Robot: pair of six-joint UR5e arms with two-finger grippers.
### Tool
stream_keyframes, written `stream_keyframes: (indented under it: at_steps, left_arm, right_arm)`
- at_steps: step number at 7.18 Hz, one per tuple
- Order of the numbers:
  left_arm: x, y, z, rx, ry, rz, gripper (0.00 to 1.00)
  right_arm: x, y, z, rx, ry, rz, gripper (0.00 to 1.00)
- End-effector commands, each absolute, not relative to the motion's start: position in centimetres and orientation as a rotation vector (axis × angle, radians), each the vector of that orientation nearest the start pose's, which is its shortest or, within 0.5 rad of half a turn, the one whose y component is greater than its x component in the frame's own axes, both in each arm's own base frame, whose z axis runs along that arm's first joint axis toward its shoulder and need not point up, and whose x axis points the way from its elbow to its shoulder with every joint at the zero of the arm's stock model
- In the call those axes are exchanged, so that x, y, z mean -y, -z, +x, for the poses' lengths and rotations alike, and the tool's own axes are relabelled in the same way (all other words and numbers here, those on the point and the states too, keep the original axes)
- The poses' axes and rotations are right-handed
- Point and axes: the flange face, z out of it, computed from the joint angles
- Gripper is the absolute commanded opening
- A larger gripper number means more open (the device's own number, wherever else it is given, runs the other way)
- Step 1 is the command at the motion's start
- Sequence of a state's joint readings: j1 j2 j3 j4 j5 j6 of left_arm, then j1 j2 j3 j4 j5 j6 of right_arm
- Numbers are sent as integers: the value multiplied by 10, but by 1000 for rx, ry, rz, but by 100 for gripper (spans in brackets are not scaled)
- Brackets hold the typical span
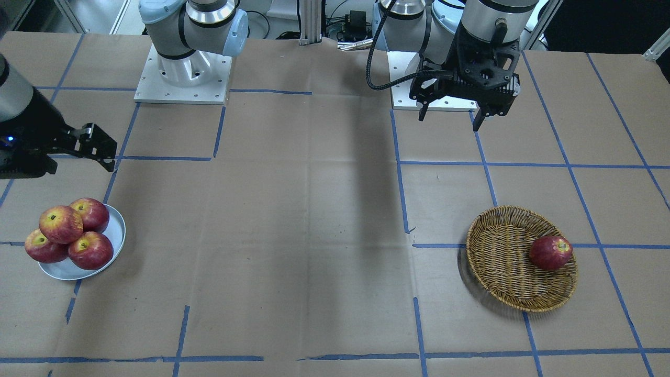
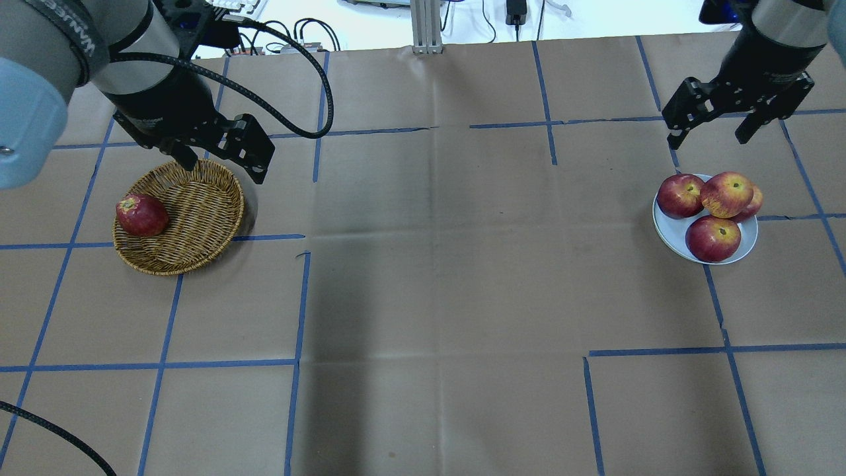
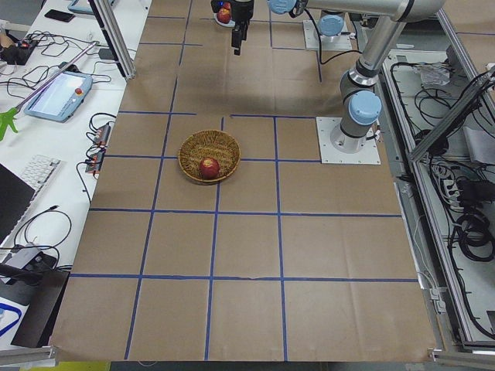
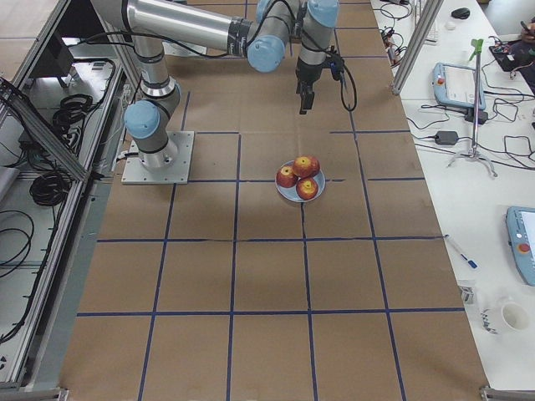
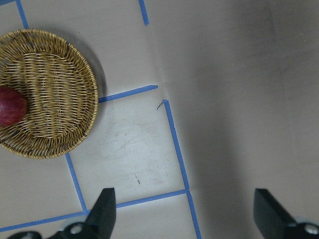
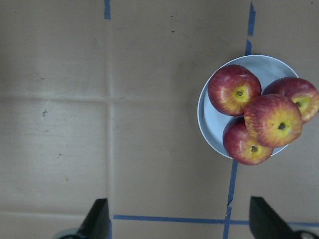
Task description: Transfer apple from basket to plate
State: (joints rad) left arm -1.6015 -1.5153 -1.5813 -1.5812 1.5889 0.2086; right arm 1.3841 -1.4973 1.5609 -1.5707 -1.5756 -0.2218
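We find the apple (image 2: 726, 194) resting on the plate (image 2: 669, 231), perched atop three darker apples (image 2: 712, 238), likely because little bare plate is left. A deep-red apple (image 2: 141, 215) lies against the basket (image 2: 198, 205) wall. Both the right jaws and the left jaws hang spread and empty above the counter (image 2: 436, 277), so we judge the transfer done.

The left wrist view cuts off the basket (image 5: 55, 99) and its dark-red apple (image 5: 10, 106); overhead, the streaky apple (image 2: 726, 194) half-hides a rear apple (image 2: 756, 202).
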Motion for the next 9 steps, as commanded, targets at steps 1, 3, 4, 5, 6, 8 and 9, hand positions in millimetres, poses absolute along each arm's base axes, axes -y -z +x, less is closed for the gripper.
stream_keyframes:
  at_steps: [1, 3, 4, 5, 6, 8, 9]
  left_arm:
    - [466, -509, -146, -3098, 48, 372, 95]
    - [466, -508, -146, -3099, 40, 370, 97]
    - [466, -508, -146, -3099, 36, 370, 98]
    - [465, -508, -146, -3099, 33, 372, 98]
    - [465, -508, -146, -3099, 33, 372, 98]
    - [465, -508, -146, -3099, 31, 372, 98]
    - [465, -508, -146, -3099, 31, 372, 98]
  right_arm:
    - [498, -470, 102, -3142, -80, -22, 100]
    - [496, -470, 106, -3141, -87, -32, 100]
    - [484, -481, 121, -3139, -58, 9, 100]
    - [483, -481, 126, -3139, -55, -5, 100]
    - [483, -478, 147, -3139, -41, -64, 100]
    - [483, -478, 147, -3139, -41, -65, 100]
    - [487, -477, 146, -3142, -43, -67, 100]
